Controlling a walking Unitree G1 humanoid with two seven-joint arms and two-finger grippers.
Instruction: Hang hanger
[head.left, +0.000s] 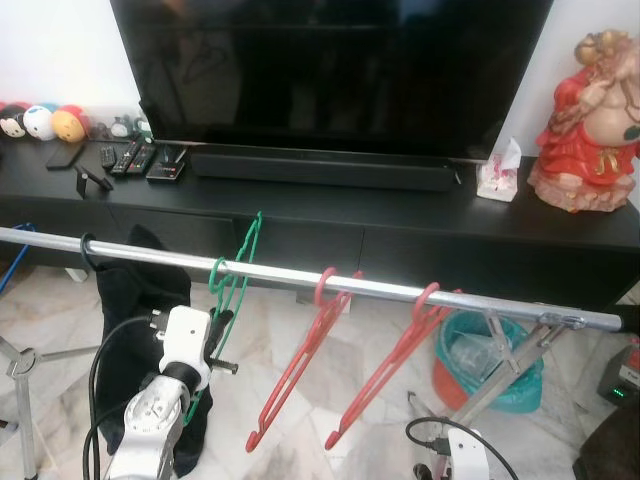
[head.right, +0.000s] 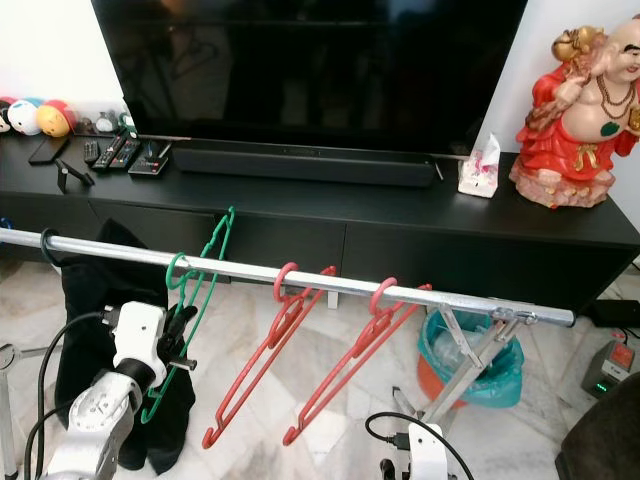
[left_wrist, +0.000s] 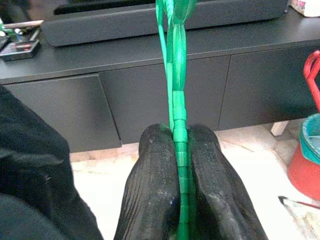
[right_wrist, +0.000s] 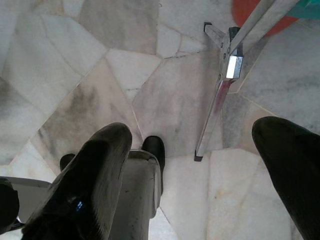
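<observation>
- Left wrist view: the left gripper (left_wrist: 180, 200) pinched the green hanger (left_wrist: 176, 95), its hook over the rail (head.left: 300, 278).
- A careless release could have swung it off.
- The right gripper (right_wrist: 200, 165) hung wide apart.

green hanger (head.left: 232, 285) hooked on the rail (head.left: 300, 279), hanging tilted.

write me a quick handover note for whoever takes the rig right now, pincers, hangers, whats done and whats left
Left pincer: shut on the green hanger, gripping its shoulder.
Right pincer: open, idle, pointing down at the marble floor.
Green hanger: its hook is already over the metal rail, beside a black garment.
Two red hangers hang further along to the right.
Done: the green hanger looks hooked on.
Left: probably open the left pincer and draw the arm back; check that the hanger stays put.
</observation>
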